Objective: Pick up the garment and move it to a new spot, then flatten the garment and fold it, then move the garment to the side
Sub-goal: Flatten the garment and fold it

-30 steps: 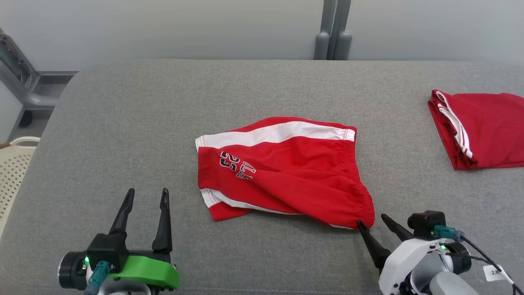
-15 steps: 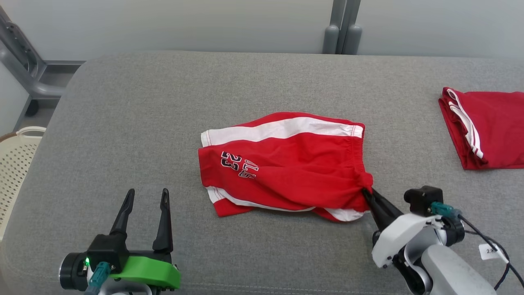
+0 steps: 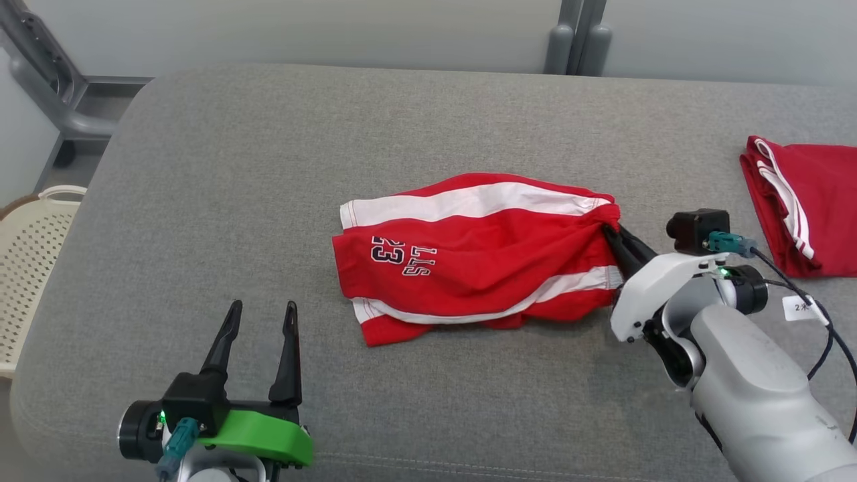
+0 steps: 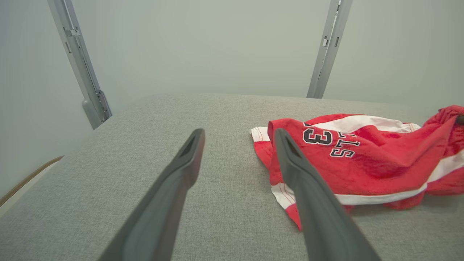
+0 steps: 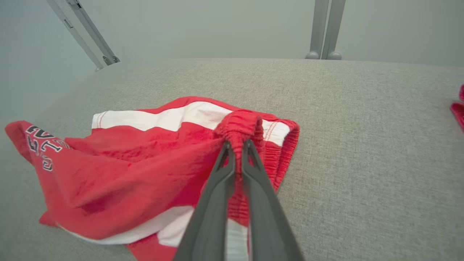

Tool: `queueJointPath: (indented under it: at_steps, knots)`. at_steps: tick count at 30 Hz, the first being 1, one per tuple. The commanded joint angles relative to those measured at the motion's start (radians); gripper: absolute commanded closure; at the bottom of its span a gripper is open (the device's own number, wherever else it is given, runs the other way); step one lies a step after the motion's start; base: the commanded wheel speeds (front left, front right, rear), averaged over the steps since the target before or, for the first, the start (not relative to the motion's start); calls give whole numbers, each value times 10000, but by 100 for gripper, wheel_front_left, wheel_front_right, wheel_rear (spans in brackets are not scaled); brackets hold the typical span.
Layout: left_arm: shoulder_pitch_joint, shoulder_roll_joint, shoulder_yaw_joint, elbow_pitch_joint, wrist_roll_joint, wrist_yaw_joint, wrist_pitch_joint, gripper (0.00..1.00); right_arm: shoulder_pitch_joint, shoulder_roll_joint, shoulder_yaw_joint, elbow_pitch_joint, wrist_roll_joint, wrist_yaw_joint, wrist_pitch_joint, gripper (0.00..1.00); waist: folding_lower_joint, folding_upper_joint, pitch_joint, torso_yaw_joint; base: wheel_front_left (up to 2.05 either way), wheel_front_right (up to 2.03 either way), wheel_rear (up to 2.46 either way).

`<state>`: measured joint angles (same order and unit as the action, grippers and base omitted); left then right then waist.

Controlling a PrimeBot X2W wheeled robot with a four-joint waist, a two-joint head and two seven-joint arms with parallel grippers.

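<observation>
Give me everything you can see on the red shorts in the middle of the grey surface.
The red shorts with white side stripes look like soft knit fabric, with white-outlined dark lettering and "23" near one leg hem. They lie rumpled and partly folded over on the grey fabric-covered surface, leg hems toward the robot's left. The right gripper is shut on the gathered elastic waistband, holding that bunched end slightly off the surface. Nothing else touches them.

Open passage is offered over the grey cushion left of and behind the red shorts, spread at its middle. The right side is narrowed by the right gripper, clamped on them, and by a folded red garment near the edge. A perforated basket is set beside the left edge.
</observation>
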<state>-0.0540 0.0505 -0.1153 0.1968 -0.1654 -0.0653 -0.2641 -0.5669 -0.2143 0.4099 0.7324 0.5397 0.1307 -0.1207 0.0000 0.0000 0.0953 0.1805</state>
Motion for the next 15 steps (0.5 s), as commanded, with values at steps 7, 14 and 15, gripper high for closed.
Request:
queueJointPath:
  at_steps: [7,14,15]
  knots:
    - [-294,9,-302,115,-132,111,7,0,-1007,34,0,2056,-82,-2,-258,100,0,0,254,392,0,0,0]
    - [-296,9,-222,154,-149,173,7,0,-1422,229,288,3341,-142,-2,-998,0,0,0,259,289,0,0,0]
    - [-282,9,-210,156,-131,156,7,0,-1433,247,334,3414,-140,-2,-1070,0,0,0,243,237,0,0,0]
